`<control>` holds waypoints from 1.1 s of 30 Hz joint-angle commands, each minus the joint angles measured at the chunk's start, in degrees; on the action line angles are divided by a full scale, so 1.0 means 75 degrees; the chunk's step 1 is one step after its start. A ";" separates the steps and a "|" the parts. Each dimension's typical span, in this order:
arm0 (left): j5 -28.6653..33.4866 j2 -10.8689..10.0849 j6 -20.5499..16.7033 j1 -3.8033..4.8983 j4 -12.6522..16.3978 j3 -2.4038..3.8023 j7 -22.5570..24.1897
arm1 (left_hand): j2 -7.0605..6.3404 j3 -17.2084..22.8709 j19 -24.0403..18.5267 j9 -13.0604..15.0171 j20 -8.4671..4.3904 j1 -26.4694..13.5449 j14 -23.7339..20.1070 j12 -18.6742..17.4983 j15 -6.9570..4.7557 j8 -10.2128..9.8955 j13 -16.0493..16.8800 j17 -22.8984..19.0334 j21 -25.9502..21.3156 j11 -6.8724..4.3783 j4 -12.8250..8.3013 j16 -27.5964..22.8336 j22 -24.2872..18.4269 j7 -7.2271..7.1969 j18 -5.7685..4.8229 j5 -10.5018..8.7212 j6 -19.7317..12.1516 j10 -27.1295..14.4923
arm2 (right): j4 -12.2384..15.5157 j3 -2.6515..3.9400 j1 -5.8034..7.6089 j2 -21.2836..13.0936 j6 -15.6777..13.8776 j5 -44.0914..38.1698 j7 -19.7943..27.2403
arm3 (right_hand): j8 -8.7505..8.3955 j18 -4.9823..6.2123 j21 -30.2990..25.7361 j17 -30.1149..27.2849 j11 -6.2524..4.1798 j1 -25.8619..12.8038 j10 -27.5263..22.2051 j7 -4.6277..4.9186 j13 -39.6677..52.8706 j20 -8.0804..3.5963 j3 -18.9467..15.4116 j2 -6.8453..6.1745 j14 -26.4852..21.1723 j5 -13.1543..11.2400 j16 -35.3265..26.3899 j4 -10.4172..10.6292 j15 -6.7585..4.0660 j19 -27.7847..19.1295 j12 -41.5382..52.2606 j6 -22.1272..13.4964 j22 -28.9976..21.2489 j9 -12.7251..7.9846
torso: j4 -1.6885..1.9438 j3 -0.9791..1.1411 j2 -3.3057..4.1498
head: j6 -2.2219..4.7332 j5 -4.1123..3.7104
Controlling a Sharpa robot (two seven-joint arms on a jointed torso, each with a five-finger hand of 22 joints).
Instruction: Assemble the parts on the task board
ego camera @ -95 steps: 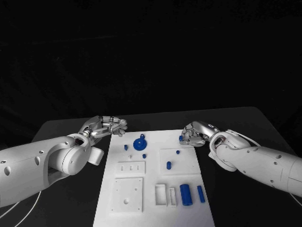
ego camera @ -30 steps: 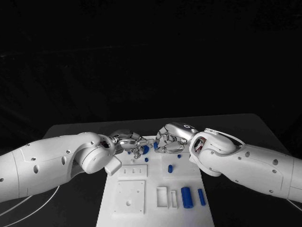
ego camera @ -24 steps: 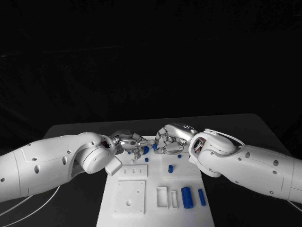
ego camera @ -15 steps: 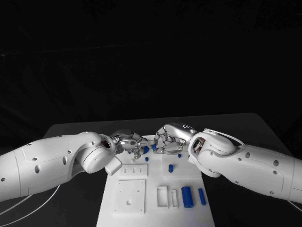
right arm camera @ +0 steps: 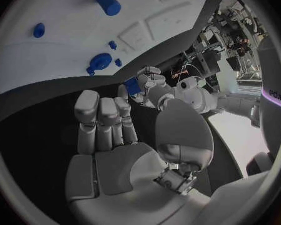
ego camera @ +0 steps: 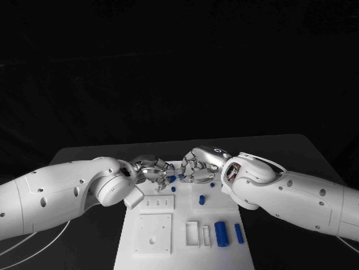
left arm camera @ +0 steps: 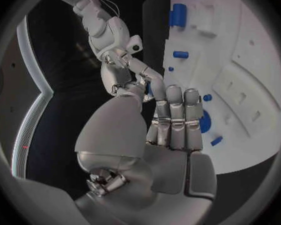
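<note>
Right now the right hand pinches a small blue part (right arm camera: 133, 86) in its fingertips (right arm camera: 144, 84), just above the far end of the task board (ego camera: 179, 247). The left hand is close beside it with fingers (right arm camera: 102, 116) pressed together and curled, holding nothing. If the hands bump, the part could slip and fall onto the board.

A black table (ego camera: 82, 153) with rounded far corners stands before a dark backdrop (ego camera: 179, 67) hung in soft folds, which takes up the whole far side beyond the table's edge. The light falls on the table's middle, and its edges fade into shadow.
</note>
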 commanded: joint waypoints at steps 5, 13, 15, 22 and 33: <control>-0.0024 0.0038 0.0154 0.0011 0.0027 0.0007 0.0015 | 0.0057 -0.0018 -0.0095 0.0025 -0.0590 0.0151 -0.0092 0.0015 0.0002 0.0072 -0.0027 -0.0068 0.0053 -0.0037 -0.0004 0.0057 0.0076 0.0001 0.0037 0.0094 0.0110 -0.0062 | 0.0018 -0.0013 0.0000 0.0050 0.0155 -0.0082 -0.0001 | -0.0030 0.0880 0.0043 0.0011 -0.0058 -0.0041 -0.0021 0.0054 0.0005 -0.0045 0.0011 -0.0028 -0.0008 0.0050 -0.0017 0.0036 -0.0059 0.0012 -0.0035 0.0092 0.0113 -0.0002 | 0.0006 0.0003 -0.0010 | 0.0019 0.0006; 0.0002 0.0063 0.0181 0.0010 0.0016 0.0007 0.0010 | 0.0132 -0.0055 -0.0115 0.0036 -0.0589 0.0259 -0.0098 0.0017 0.0002 0.0083 -0.0048 -0.0122 0.0078 -0.0044 -0.0007 0.0082 0.0057 -0.0006 0.0035 0.0158 0.0143 -0.0054 | -0.0012 -0.0042 0.0000 0.0100 0.0172 -0.0069 0.0003 | -0.0033 0.0880 0.0043 0.0012 -0.0058 -0.0040 -0.0021 0.0054 0.0005 -0.0046 0.0016 -0.0030 -0.0008 0.0068 -0.0017 0.0039 -0.0059 0.0012 -0.0036 0.0093 0.0113 -0.0001 | -0.0005 0.0003 -0.0007 | 0.0027 0.0003; 0.0005 0.0069 0.0198 0.0010 0.0011 0.0007 0.0003 | 0.0145 -0.0062 -0.0117 0.0039 -0.0590 0.0276 -0.0097 0.0019 0.0001 0.0088 -0.0051 -0.0130 0.0083 -0.0046 -0.0008 0.0088 0.0054 -0.0009 0.0035 0.0167 0.0155 -0.0050 | -0.0017 -0.0045 0.0000 0.0108 0.0171 -0.0069 0.0002 | -0.0033 0.0880 0.0043 0.0013 -0.0058 -0.0040 -0.0021 0.0053 0.0006 -0.0046 0.0017 -0.0030 -0.0008 0.0072 -0.0017 0.0040 -0.0059 0.0012 -0.0037 0.0094 0.0113 -0.0001 | 0.0000 0.0003 -0.0007 | 0.0029 0.0002; 0.0052 0.0079 0.0226 0.0010 0.0006 0.0006 0.0004 | 0.0249 -0.0128 -0.0147 0.0065 -0.0593 0.0482 -0.0110 0.0026 -0.0005 0.0122 -0.0079 -0.0202 0.0125 -0.0067 -0.0031 0.0142 0.0026 -0.0032 0.0033 0.0436 0.0244 -0.0036 | 0.0009 -0.0051 0.0000 0.0126 0.0201 -0.0067 -0.0003 | -0.0035 0.0880 0.0043 0.0013 -0.0058 -0.0041 -0.0021 0.0054 0.0006 -0.0047 0.0019 -0.0031 -0.0009 0.0087 -0.0018 0.0043 -0.0059 0.0011 -0.0038 0.0094 0.0113 0.0000 | 0.0011 -0.0005 0.0000 | 0.0039 0.0004; 0.0088 0.0138 0.0201 0.0010 -0.0022 0.0006 -0.0009 | 0.0719 -0.0222 -0.0322 0.0124 -0.0561 0.1045 -0.0249 -0.0060 0.0036 0.0190 -0.0170 -0.0357 0.0135 -0.0084 -0.0264 0.0158 -0.0037 -0.0058 0.0012 0.1282 0.0414 -0.0113 | 0.0072 -0.0077 -0.0001 0.0064 0.0223 -0.0031 -0.0027 | -0.0038 0.0880 0.0043 0.0014 -0.0058 -0.0046 -0.0021 0.0054 0.0007 -0.0047 0.0018 -0.0033 -0.0009 0.0097 -0.0018 0.0048 -0.0059 0.0010 -0.0039 0.0094 0.0112 0.0001 | 0.0008 -0.0004 0.0003 | 0.0031 0.0028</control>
